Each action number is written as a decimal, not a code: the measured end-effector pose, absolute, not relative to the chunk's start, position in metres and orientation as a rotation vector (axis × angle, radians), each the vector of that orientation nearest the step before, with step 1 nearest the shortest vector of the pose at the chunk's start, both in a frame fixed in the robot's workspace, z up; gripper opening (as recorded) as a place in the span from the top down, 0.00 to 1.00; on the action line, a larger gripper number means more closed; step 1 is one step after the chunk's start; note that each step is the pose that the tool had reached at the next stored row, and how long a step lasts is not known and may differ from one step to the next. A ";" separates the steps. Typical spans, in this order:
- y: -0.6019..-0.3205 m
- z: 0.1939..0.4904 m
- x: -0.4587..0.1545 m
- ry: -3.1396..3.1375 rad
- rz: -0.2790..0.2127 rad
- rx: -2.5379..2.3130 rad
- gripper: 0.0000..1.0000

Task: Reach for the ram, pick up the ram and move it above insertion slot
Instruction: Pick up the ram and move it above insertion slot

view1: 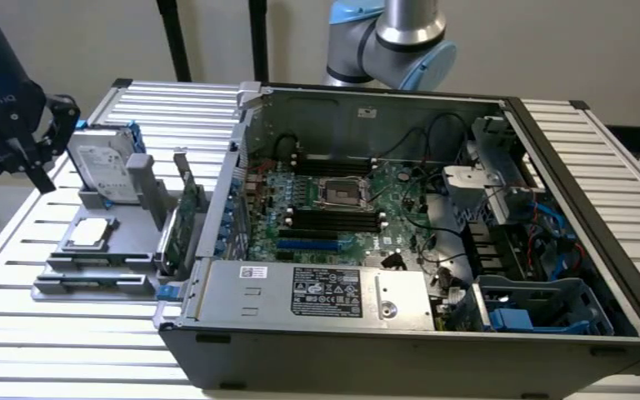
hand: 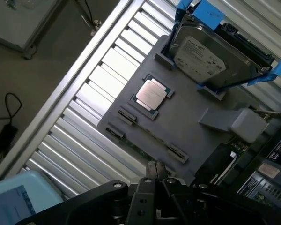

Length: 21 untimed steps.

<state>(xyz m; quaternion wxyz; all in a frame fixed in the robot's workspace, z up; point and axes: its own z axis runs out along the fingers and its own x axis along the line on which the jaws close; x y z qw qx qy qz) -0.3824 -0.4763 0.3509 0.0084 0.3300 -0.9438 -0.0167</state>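
The ram (hand: pixel 143 149) is a thin green stick lying along the outer edge of the grey holder (hand: pixel 187 117), between two small clips. My gripper (hand: pixel 154 172) hangs above that edge, apart from the ram, its fingers closed together with nothing between them. In the exterior view the black gripper (view1: pixel 29 162) hovers at the far left, above and beside the holder (view1: pixel 120 242). The black memory slots (view1: pixel 322 218) lie on the motherboard inside the open computer case (view1: pixel 409 325), well to the exterior view's right of the gripper.
On the holder stand a silver hard drive with blue rails (view1: pixel 103 162), a processor chip (view1: pixel 89 233) and an upright green expansion card (view1: pixel 187 208). The slatted metal table (view1: pixel 64 342) carries everything. Cables and a blue drive cage (view1: pixel 542 304) crowd the case's right side.
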 end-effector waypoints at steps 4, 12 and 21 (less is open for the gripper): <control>-0.476 0.350 -0.382 -2.909 -0.051 1.136 0.89; -0.476 0.348 -0.382 -2.816 -0.049 1.344 0.89; -0.476 0.347 -0.382 -2.695 -0.046 1.569 0.89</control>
